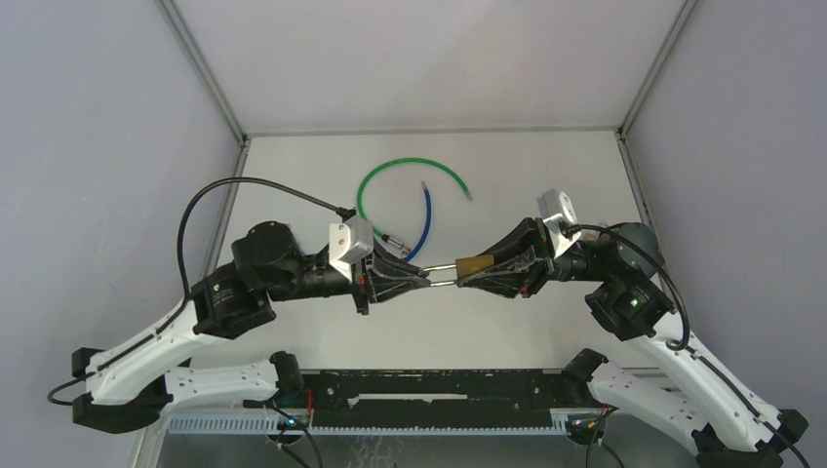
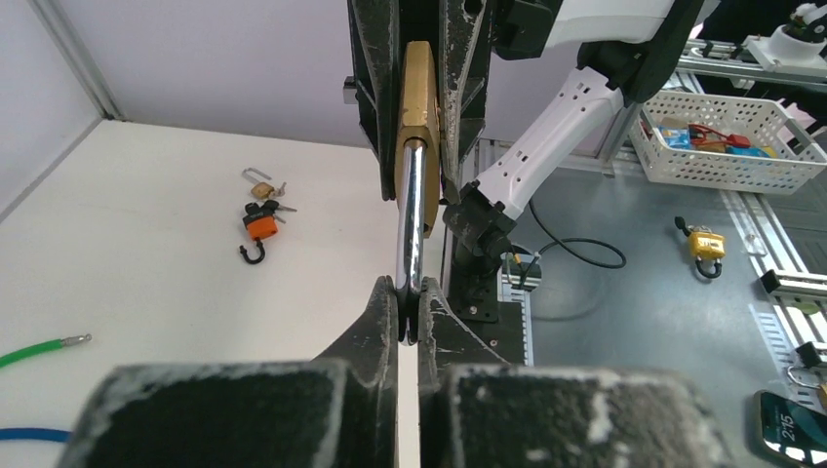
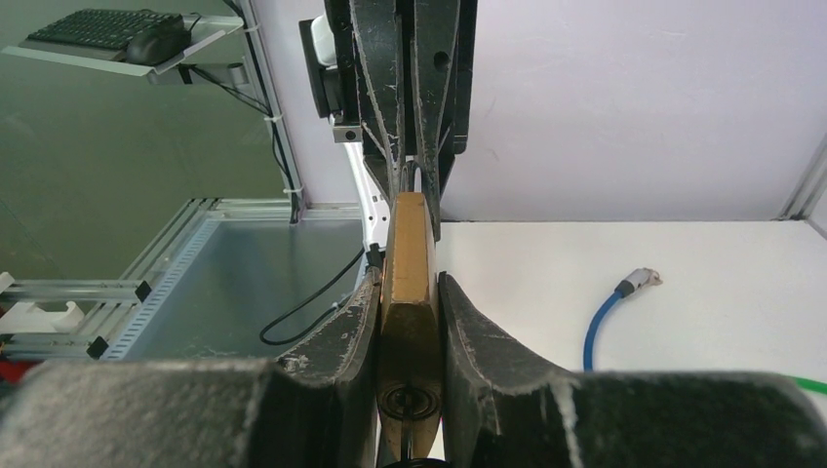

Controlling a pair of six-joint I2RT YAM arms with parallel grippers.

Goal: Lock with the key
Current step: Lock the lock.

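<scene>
A brass padlock [image 1: 474,263] hangs in the air between the two arms, above the middle of the table. My right gripper [image 3: 410,292] is shut on its brass body [image 3: 409,253], one finger on each flat side. The steel shackle [image 2: 412,214] points toward the left arm. My left gripper [image 2: 411,292] is shut on the shackle's bend, its fingertips [image 2: 386,302] pinching the rod. From the top, the left gripper [image 1: 430,278] and right gripper [image 1: 462,276] face each other tip to tip, with a gap between them. The keyhole [image 3: 407,400] faces the right wrist camera with a thin dark piece in it. I cannot tell whether that is the key.
A green cable [image 1: 390,168] and a blue cable [image 1: 426,219] lie on the table behind the grippers. Two small padlocks, one orange [image 2: 257,224], lie on the table. Beyond the edge stand a white basket [image 2: 717,156] and a yellow padlock [image 2: 704,244].
</scene>
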